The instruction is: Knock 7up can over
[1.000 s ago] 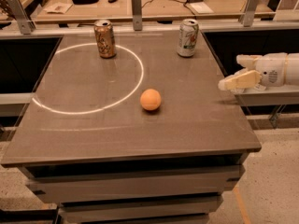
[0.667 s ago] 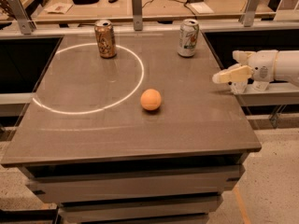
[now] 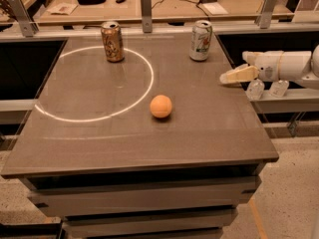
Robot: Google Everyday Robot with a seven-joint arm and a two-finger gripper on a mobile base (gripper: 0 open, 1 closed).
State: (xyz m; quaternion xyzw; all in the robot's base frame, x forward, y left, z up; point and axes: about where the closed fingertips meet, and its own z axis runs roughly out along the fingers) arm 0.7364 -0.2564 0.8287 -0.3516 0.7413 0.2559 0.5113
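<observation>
The 7up can (image 3: 201,40) is pale silver-white with green lettering and stands upright near the table's far right edge. My gripper (image 3: 228,77) reaches in from the right on a white arm (image 3: 281,66), just over the table's right edge. It sits to the right of the can and nearer to me, apart from it, holding nothing.
A gold-brown can (image 3: 112,42) stands upright at the far left-centre, on a white ring of light (image 3: 94,83). An orange ball (image 3: 161,106) lies mid-table. The grey table (image 3: 139,143) has a rail with posts along its far edge; a cluttered bench lies beyond.
My gripper has moved left and a little farther away, closing on the 7up can. The cans and the ball have not moved.
</observation>
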